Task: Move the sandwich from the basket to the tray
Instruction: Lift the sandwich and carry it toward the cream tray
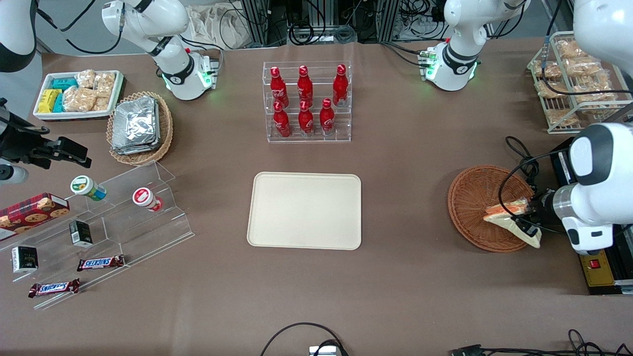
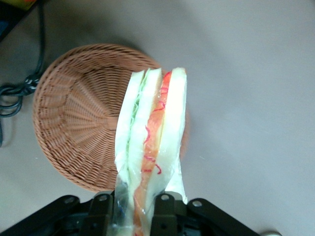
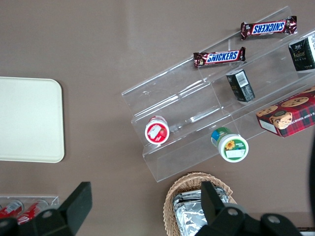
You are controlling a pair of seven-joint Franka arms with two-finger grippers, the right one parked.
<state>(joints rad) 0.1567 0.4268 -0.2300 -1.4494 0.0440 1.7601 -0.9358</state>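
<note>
The gripper (image 2: 134,209) is clenched on the sandwich (image 2: 150,147), apparently lifted above the basket (image 2: 74,123), at 3 o'clock from the tray (image 1: 304,210).

The triangular pale-bread sandwich (image 2: 150,147) is hanging above the round reddish-brown wicker basket (image 1: 472,207) near the table's working-arm edge, pinched in the gripper (image 2: 135,211) jaws. The cream rectangular tray (image 1: 305,210) is lying mid-table, well apart.
</note>
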